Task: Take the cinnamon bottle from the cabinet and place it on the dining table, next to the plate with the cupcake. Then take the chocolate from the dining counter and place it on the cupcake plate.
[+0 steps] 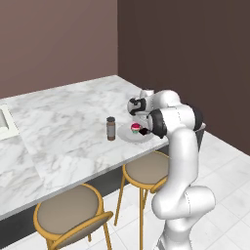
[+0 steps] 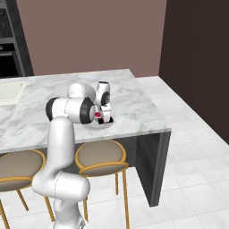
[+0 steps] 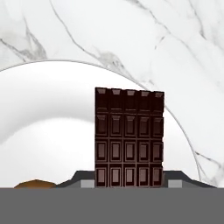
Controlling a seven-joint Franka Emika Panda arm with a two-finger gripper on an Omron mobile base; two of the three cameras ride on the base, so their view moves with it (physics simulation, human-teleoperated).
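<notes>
In the left base view, we see our gripper [image 1: 142, 128] at frame centre above the plate [image 1: 128, 137], cinnamon bottle [image 1: 111, 128] just left on the desk [image 1: 58, 127]. In the hand view, we clamp the chocolate [image 3: 129, 138], lower centre, over the plate.

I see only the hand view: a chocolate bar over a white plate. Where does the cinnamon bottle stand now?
Observer: The cinnamon bottle stands upright on the dining table, just beside the plate, on the side away from the arm.
Operator: Is the cupcake on that plate?
Observer: Yes, the cupcake sits on the plate, close to the chocolate in the gripper.
Operator: Is the plate near the table edge?
Observer: Yes, in the right base view it lies close to the front edge, above a round stool.
</notes>
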